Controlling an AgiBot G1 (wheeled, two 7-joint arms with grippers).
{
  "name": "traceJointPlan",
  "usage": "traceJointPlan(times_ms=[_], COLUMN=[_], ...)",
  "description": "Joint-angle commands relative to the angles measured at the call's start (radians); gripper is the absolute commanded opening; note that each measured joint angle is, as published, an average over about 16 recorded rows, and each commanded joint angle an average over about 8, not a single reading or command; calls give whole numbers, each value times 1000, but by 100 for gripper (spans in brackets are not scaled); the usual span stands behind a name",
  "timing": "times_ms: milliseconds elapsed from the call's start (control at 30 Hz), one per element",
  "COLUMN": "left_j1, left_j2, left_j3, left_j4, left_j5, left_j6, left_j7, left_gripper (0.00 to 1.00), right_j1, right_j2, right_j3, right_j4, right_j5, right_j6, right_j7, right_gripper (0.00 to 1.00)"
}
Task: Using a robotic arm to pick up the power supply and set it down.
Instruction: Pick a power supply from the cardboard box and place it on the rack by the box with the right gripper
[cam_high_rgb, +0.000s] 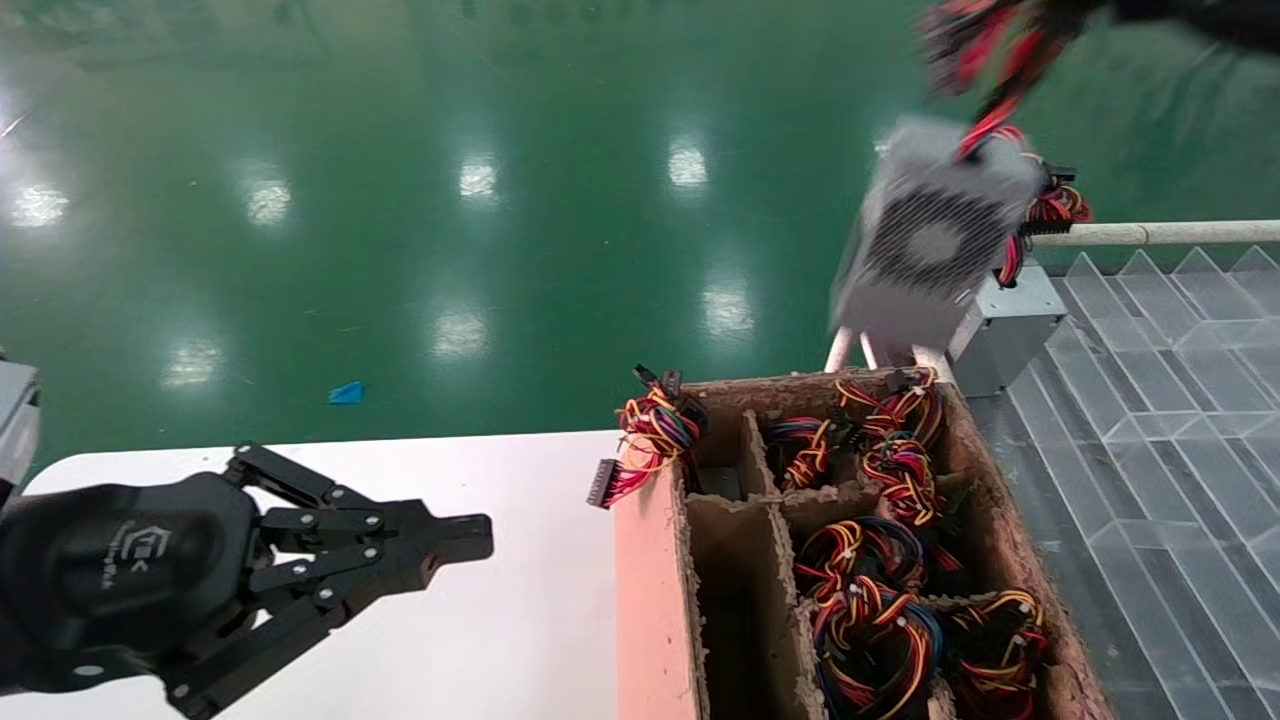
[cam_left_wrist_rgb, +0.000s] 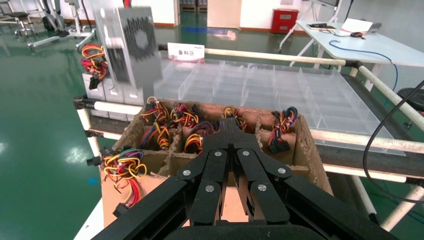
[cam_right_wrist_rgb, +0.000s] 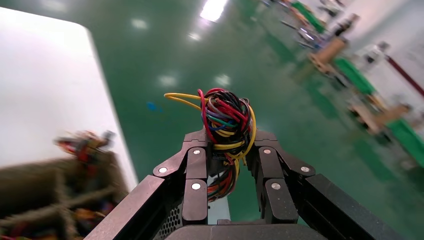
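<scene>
Left gripper (cam_high_rgb: 440, 550) parked low over white table (cam_high_rgb: 480, 640), fingers pressed together, holding nothing; probably kept clear of work. Cardboard crate (cam_high_rgb: 650, 600) beside it, compartments full of wire bundles. Farther off, right gripper (cam_right_wrist_rgb: 227, 145) clamped on cable bundle (cam_right_wrist_rgb: 227, 117), power supply (cam_high_rgb: 930, 240) dangling beneath, above crate's far edge; likely mid-carry.

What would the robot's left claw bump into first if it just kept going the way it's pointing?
Probably the cardboard box of wire bundles. The left gripper, fingers shut, hovers over the white table and points at the box's near wall; bare table lies between them. Its height is hard to judge, so it might skim the rim instead.
</scene>
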Motion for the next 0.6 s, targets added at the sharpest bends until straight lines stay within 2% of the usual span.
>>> traceJointPlan(times_ms=[33,333,600], left_j1=[0,0,0], left_j2=[0,0,0], left_j3=[0,0,0], left_j4=[0,0,0], left_j5=[0,0,0], left_j6=[0,0,0], left_j7=[0,0,0], left_gripper=[0,0,0], right_j1=[44,144,173], right_j2=[10,59,91], right_j3=[-12,-53,-78], right_j4=[-41,-208,-371], right_j5=[-25,-159,-217], right_j6=[3,16,26], right_j7=[-20,-110,-196], right_gripper=[0,0,0])
